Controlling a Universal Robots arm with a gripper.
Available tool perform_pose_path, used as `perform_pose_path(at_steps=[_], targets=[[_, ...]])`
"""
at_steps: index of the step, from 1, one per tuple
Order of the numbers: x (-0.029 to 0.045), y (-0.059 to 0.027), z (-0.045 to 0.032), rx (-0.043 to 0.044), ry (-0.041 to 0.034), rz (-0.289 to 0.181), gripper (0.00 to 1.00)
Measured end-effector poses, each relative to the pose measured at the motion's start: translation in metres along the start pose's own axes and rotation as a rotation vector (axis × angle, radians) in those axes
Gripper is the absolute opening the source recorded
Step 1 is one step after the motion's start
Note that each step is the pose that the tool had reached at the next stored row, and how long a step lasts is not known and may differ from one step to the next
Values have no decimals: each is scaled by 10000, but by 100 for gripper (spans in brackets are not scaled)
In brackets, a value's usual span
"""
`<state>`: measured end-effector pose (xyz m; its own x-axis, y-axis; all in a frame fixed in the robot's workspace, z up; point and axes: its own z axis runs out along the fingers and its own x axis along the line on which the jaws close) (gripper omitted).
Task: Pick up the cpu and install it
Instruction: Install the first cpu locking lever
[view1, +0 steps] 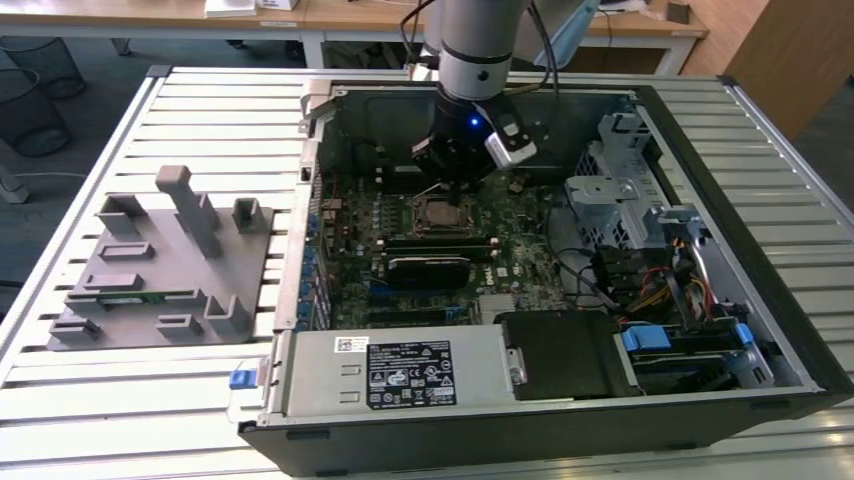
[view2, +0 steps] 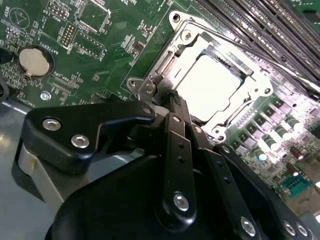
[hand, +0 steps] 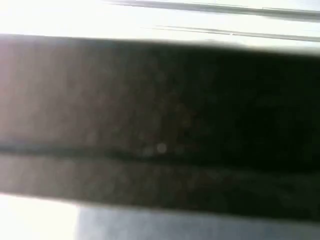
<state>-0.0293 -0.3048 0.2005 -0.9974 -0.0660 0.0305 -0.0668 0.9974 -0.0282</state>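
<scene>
Just past hand (view2: 167, 100) tips | cpu (view2: 212, 87) seated in socket frame (view2: 175, 30)

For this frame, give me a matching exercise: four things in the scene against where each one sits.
Things:
1. cpu
2. gripper
3. grey fixture tray
4. coin cell battery

Places:
A. on the slatted table, to the exterior view's left of the computer case
B. seated inside the metal socket frame on the motherboard
C. in a round holder on the green board, apart from the socket
D. low over the motherboard, at the socket's corner

Pairs: 1-B, 2-D, 3-A, 4-C
</scene>
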Motion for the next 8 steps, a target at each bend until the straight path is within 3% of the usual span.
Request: perform_pose_path(at_steps=[4,8], targets=[[2,-12,-37,-21,-2,-2,11],[6,-82,-36,-26,-2,-1,11]])
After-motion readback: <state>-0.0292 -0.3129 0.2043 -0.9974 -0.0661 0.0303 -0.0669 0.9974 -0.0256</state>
